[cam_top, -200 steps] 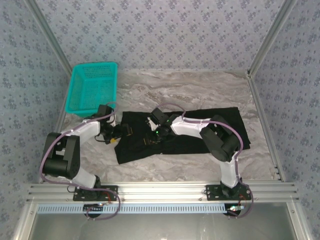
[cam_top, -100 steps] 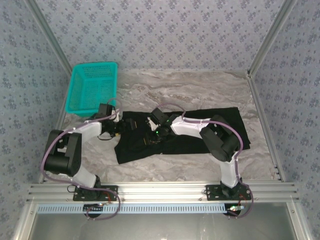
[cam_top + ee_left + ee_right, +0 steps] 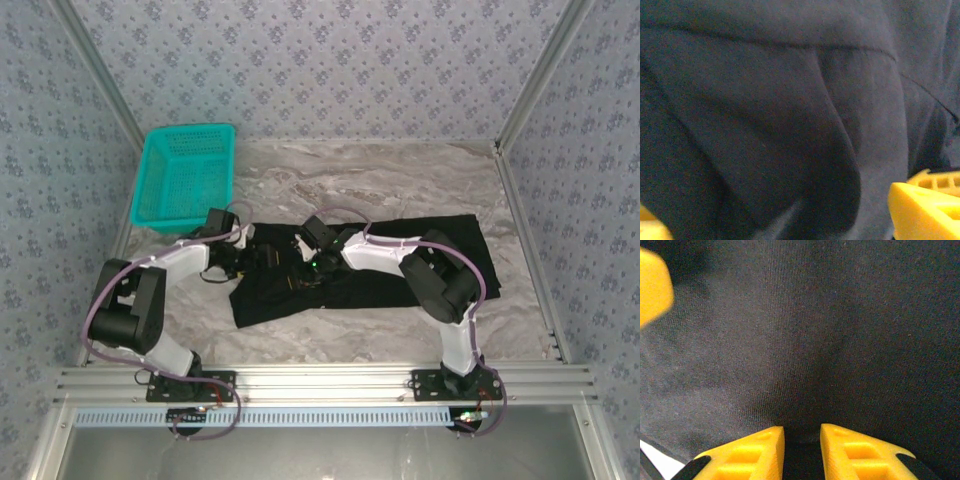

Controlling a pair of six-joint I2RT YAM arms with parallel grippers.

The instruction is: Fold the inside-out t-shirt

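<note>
The black t-shirt (image 3: 400, 275) lies spread flat across the middle of the marble table (image 3: 400, 180), and no print shows on it. My left gripper (image 3: 262, 258) is low over the shirt's left part. In the left wrist view it (image 3: 775, 225) is open, its yellow fingers (image 3: 922, 207) wide apart with a raised fold of black cloth (image 3: 790, 150) between them. My right gripper (image 3: 300, 274) sits just right of it. In the right wrist view its jaws (image 3: 801, 450) are nearly closed, pinching the dark cloth (image 3: 815, 340).
A teal mesh basket (image 3: 185, 175) stands at the table's back left corner, close behind the left arm. Aluminium rails (image 3: 520, 210) edge the table left and right. One finger of the left gripper (image 3: 652, 287) shows in the right wrist view, so the grippers are close together.
My left gripper has moved right and a little back, from the shirt's left edge onto the cloth, closer to the right gripper. The right arm has stayed still.
</note>
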